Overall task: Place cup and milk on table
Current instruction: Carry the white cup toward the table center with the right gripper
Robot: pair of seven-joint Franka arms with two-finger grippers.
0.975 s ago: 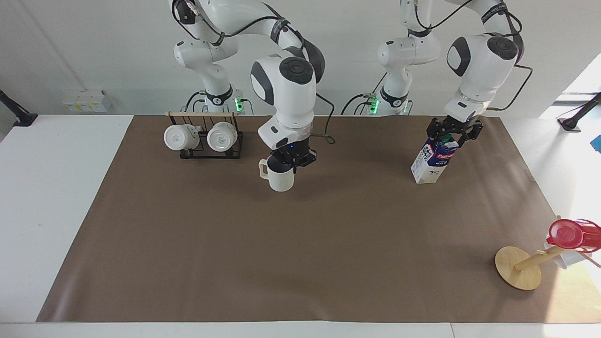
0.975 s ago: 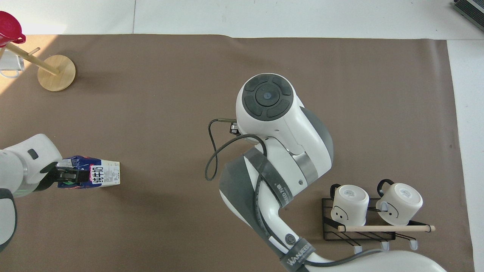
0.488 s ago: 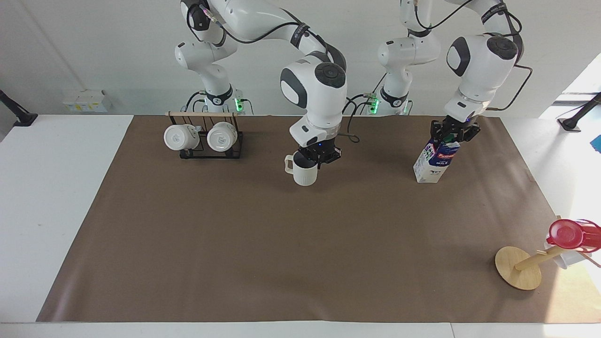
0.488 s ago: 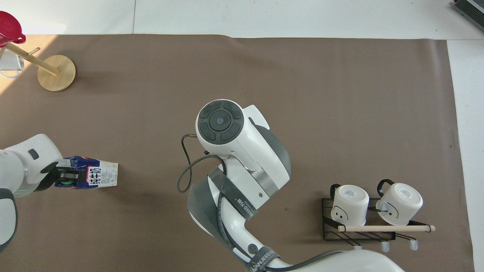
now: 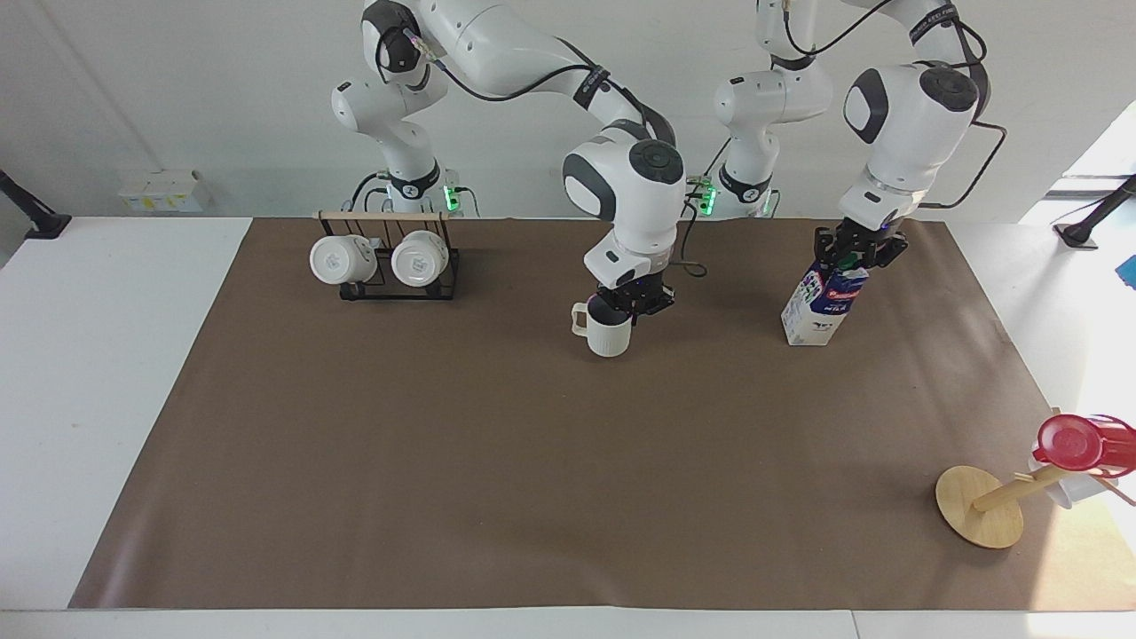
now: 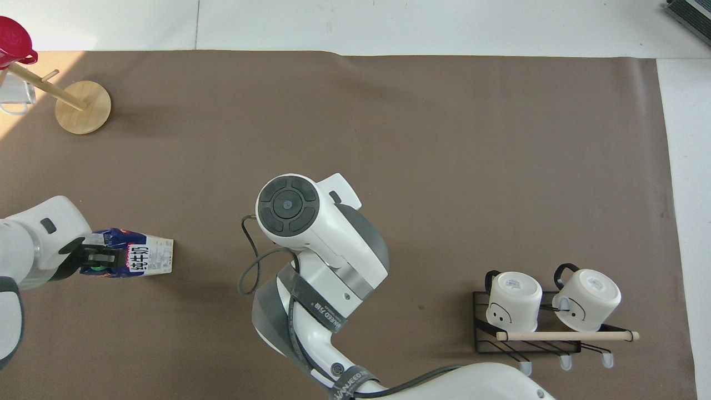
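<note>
Carrying the cup [image 5: 609, 333] by its rim, the right gripper [image 5: 632, 306] has travelled in the facing view from beside the mug rack [image 5: 388, 264] toward the middle of the table [image 5: 124, 311], and the cup hangs directly beneath it, upright, its base at or just above the brown paper; contact cannot be told. The fingers are pinched tight on the rim. At the left arm's end, the left gripper [image 5: 854, 256] has narrowed from a wide stance onto the top of the milk [image 5: 823, 306], which stands tilted below it, its base on the paper. That suggests the milk is still being grasped and the cup is near its set-down spot.

Overhead, the right arm's wrist housing covers the cup entirely, and it has slid toward the left arm's side. The left gripper [image 6: 100, 258] sits over the cap end of the milk [image 6: 139, 259], fingers closing on the carton top, the carton hardly shifted. Neither object is released yet.
</note>
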